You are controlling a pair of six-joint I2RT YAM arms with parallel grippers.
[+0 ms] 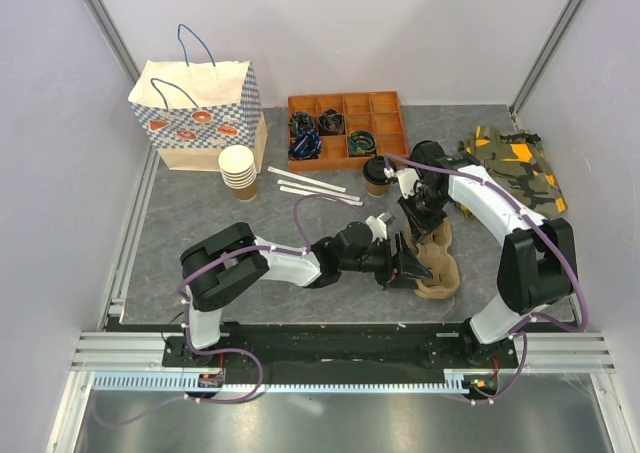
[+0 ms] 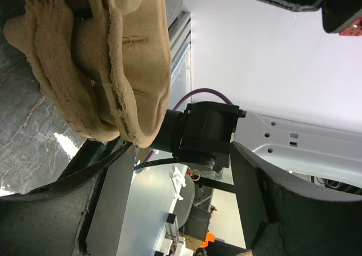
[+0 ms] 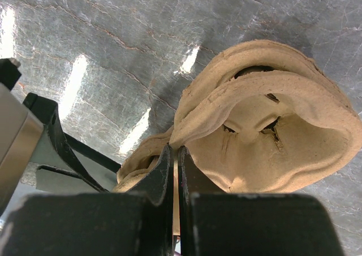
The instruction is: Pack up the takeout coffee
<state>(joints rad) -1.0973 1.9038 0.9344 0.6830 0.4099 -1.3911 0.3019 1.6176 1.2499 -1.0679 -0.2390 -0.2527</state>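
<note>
Right gripper (image 3: pixel 175 152) pinches pulp carrier (image 3: pixel 271 131); left gripper (image 1: pixel 399 264) gapes beside it.

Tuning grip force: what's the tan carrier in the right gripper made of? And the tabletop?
Carrier: looks like moulded paper pulp, matte tan; ragged fibrous edges, small tears. Right gripper is shut on its thin rim. Tabletop: grey, marble-veined print with glossy glare patches, probably laminate or vinyl; can't tell which.
</note>
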